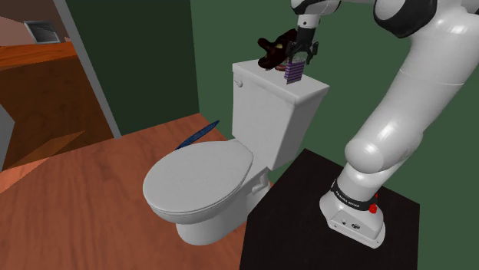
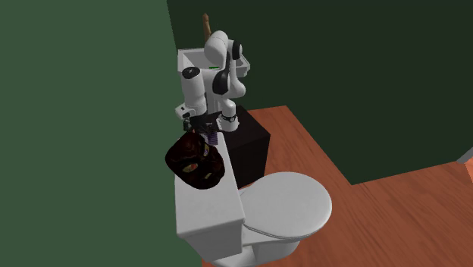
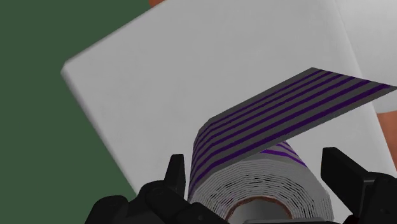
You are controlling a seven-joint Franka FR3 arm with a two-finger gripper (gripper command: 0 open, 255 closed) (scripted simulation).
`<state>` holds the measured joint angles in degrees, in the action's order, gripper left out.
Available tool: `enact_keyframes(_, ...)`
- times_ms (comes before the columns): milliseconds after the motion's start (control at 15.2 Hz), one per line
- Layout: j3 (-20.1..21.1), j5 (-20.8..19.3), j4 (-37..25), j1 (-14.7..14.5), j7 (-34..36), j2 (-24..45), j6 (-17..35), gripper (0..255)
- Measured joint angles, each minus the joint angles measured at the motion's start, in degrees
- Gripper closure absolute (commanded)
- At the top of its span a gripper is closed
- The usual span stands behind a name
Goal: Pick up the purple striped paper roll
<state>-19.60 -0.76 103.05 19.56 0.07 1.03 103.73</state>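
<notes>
Since the white toilet (image 1: 199,180) is the support, its tank lid (image 1: 316,87) bears a dark brown lumpy object (image 2: 195,161) and, just beside it, the purple striped paper roll (image 3: 254,181). The gripper (image 3: 254,159) seems open, with a finger on either side of the roll. Best get the fingers down around the roll and close them before lifting, minding the loose flap.

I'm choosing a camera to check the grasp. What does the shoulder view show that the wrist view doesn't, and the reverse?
Extra in the shoulder view: the white arm, its black stand, the toilet's closed lid, a blue object beside the bowl and a dark object on the tank. Extra in the wrist view: the end of the purple striped paper roll with its brown core and a loose sheet lifting off. Both: that roll, the white tank lid beneath it, and the open jaws, not yet clasping it.
</notes>
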Motion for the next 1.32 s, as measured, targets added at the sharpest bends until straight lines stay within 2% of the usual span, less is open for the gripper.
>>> enact_keyframes(132,0.00,0.04,1.36,0.00,0.02,0.15,1.50,0)
enact_keyframes(198,0.00,0.05,1.65,0.00,0.03,0.16,1.79,255)
enact_keyframes(858,0.01,0.06,1.81,-0.01,0.04,0.09,2.02,255)
enact_keyframes(1320,0.02,0.05,-2.63,-0.02,0.00,0.16,-2.54,255)
